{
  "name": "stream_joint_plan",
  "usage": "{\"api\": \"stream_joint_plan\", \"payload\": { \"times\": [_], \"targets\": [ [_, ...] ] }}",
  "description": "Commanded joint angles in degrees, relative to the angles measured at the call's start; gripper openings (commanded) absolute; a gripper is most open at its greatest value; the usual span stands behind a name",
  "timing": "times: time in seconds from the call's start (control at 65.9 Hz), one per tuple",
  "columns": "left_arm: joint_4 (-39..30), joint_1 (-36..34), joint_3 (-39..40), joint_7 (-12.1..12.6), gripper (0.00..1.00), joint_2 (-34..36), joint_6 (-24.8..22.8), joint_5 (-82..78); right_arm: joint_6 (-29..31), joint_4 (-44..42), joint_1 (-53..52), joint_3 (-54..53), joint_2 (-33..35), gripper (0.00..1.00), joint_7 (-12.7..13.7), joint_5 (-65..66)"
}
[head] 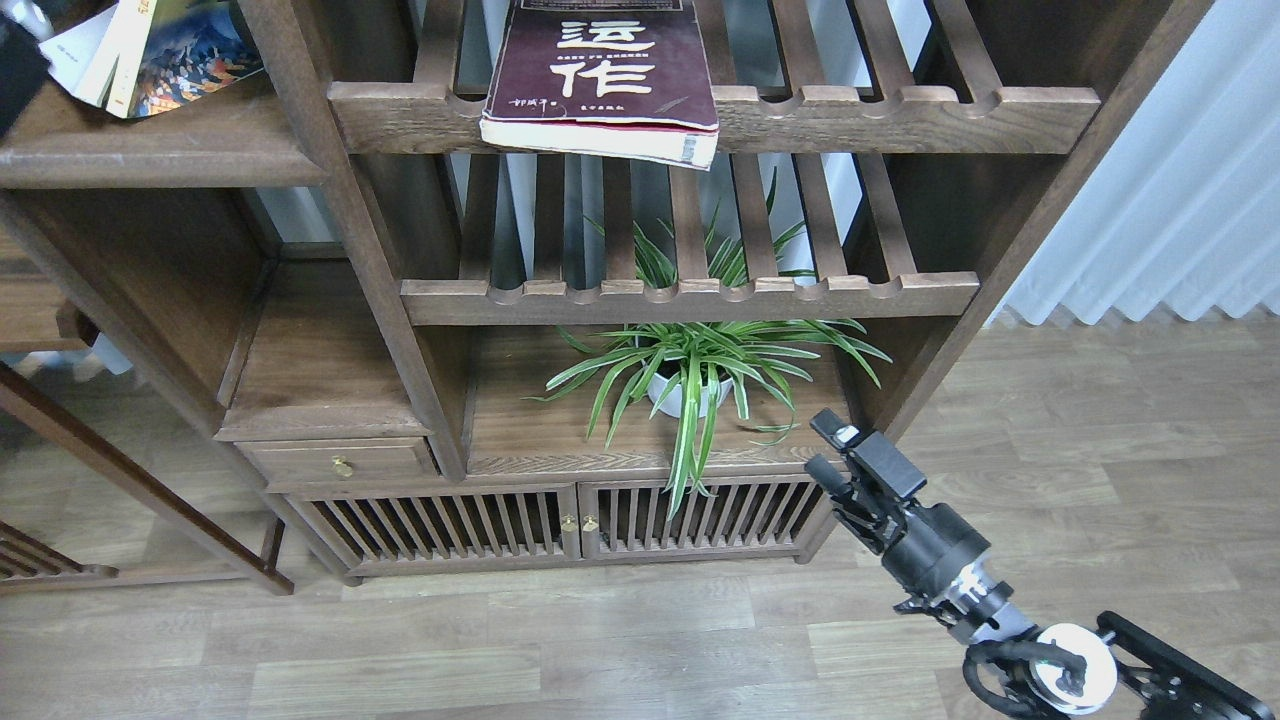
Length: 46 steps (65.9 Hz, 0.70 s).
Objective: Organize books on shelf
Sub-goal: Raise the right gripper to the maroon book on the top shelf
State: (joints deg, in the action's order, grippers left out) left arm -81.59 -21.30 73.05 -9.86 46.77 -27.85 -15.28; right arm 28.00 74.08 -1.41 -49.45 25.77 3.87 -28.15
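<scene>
The maroon book (603, 70) with white Chinese characters lies flat on the top slatted shelf, its near end hanging over the scalloped front rail. On the solid dark-brown shelf (160, 160) at top left, a white book with a blue-orange picture (185, 60) leans tilted, with a yellow-cream spine (122, 55) beside it. A dark shape (15, 65) at the far top-left edge touches those books; it looks like my left gripper, and its fingers cannot be told apart. My right gripper (825, 447) is low at the right, in front of the cabinet, open and empty.
A green spider plant in a white pot (690, 385) stands on the lower board under the second slatted shelf (690, 298). A drawer (342, 465) and slatted cabinet doors (575, 522) are below. A white curtain (1170, 200) hangs at the right above the wooden floor.
</scene>
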Motion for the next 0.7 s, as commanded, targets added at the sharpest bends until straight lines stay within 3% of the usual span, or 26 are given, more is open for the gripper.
{"api": "stream_joint_plan", "payload": {
  "times": [0.0, 0.243, 0.485, 0.682],
  "targets": [
    [-2.87, 4.16, 1.84, 0.72, 0.63, -5.72, -0.15, -0.1, 0.0, 2.64, -0.52, -0.21, -0.37, 0.98, 0.0, 0.55],
    [-3.4, 7.94, 2.1, 2.47, 0.65, -15.74, -0.15, -0.54, 0.0, 4.23, -3.42, -0.21, -0.54, 0.98, 0.0, 0.82],
    [-3.4, 13.74, 1.31, 3.7, 0.79, -23.2, -0.15, -0.54, 0.0, 4.49, -7.27, 0.06, -0.98, 0.99, 0.09, 3.62],
    [-3.4, 14.8, 0.96, 4.15, 0.83, -23.91, -0.15, -0.45, 0.0, 7.21, -10.27, 0.06, -3.18, 0.99, 0.0, 5.21]
  ]
}}
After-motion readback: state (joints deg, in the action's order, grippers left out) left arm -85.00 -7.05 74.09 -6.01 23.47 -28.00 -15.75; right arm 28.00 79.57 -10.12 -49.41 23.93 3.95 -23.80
